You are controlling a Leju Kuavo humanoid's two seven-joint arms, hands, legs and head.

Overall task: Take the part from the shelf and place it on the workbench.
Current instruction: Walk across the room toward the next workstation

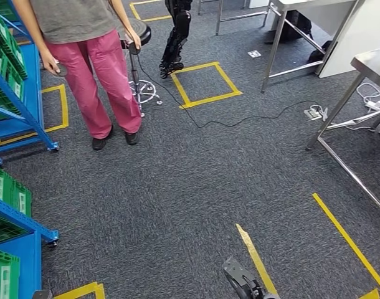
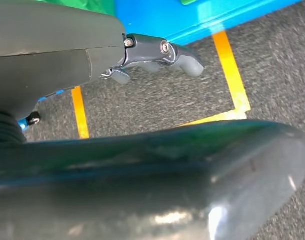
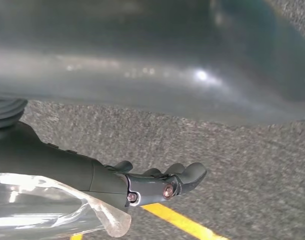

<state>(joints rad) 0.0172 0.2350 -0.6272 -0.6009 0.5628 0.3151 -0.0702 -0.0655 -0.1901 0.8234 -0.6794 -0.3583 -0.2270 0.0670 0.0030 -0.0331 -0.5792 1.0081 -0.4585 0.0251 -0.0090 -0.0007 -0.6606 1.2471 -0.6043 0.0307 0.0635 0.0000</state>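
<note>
Clear plastic lies against the outer side of my right hand (image 3: pixel 143 182), which holds nothing while the darker fingers (image 3: pixel 181 177) stretch out over grey carpet. In the head view, my right hand (image 1: pixel 244 283) hangs low at the bottom edge, above a yellow tape strip. My left hand (image 2: pixel 154 55) has its fingers extended with nothing in them, close to the foot of the blue shelf (image 2: pixel 204 20). The steel workbench (image 1: pixel 372 62) stands at the far right. The blue shelf (image 1: pixel 23 227) with green bins (image 1: pixel 9 190) runs along the left edge.
A person in pink trousers (image 1: pixel 101 75) stands ahead on the left by a black stool (image 1: pixel 137 37), holding a dark flat object. A black cable (image 1: pixel 235 121) crosses the carpet to a power strip (image 1: pixel 314 113). Yellow tape squares (image 1: pixel 207 84) mark the floor. Another steel table (image 1: pixel 291 12) stands farther back.
</note>
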